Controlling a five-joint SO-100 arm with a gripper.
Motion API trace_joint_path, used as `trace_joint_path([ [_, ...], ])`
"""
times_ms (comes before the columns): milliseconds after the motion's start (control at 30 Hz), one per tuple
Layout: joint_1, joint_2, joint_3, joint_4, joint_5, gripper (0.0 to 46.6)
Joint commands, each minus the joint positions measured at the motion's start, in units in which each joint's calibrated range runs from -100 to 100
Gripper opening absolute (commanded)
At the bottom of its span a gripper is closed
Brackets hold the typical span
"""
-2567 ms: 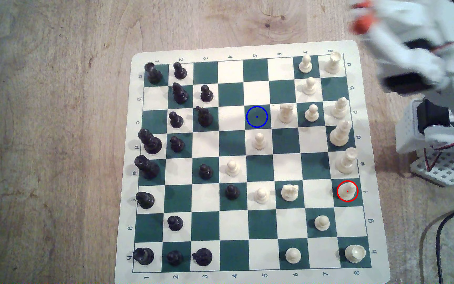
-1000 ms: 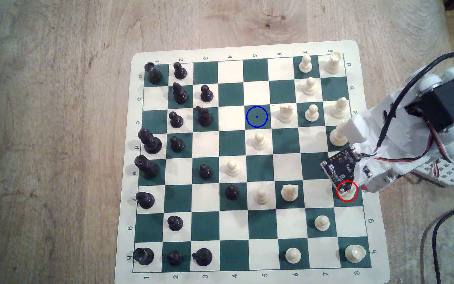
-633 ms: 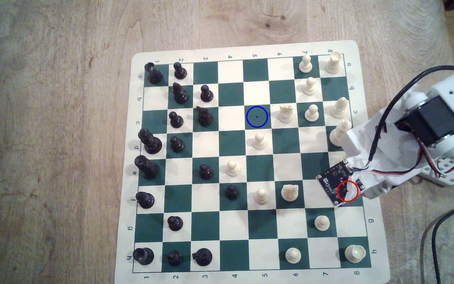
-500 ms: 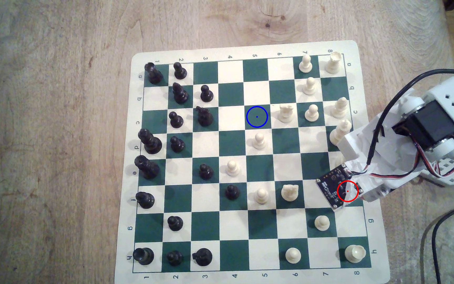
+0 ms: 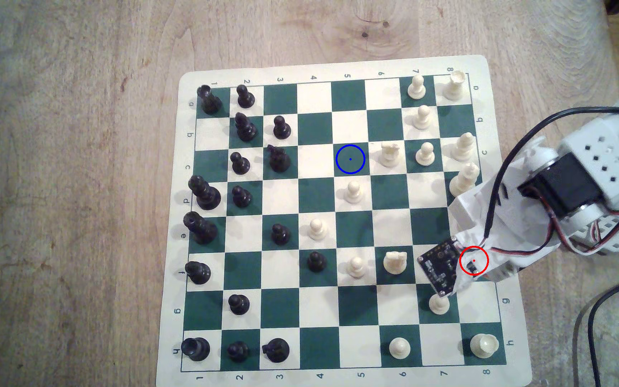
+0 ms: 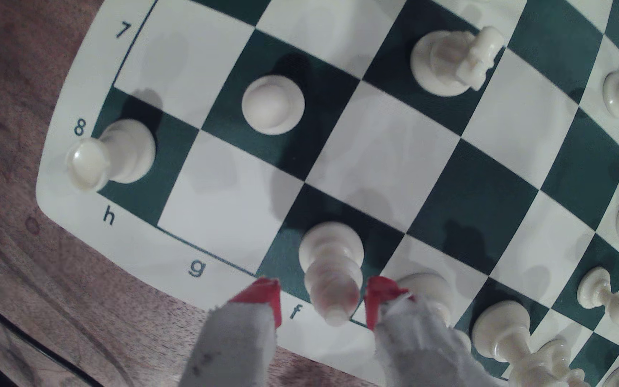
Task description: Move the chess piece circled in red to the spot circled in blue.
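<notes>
Gripper (image 6: pixel 323 301) spread open, red-tipped fingers (image 6: pixel 263 297) either side of the bishop (image 6: pixel 332 268) but apart from it. Bishop upright on its green edge square, long axis standing straight between the jaws, so closing should catch it. From the exterior view, bishop hidden under the arm (image 5: pixel 494 230); wrist view alone gives that gap. Farther off, blue-ringed spot (image 5: pixel 350 159), bare, well apart toward the exterior view's upper left

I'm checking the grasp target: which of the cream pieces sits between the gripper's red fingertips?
The cream bishop on the green f8 square: slim, pointed tip, flanked by the open gripper. The pawn and rook stand squares away.
</notes>
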Motion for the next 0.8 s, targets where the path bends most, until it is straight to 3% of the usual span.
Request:
trace_joint_path([
  [0, -0.2, -0.1, -0.7, -1.1, 0.1, 11.9],
  [767, -1.2, 2.0, 0.2, -1.7, -0.2, 9.5],
])
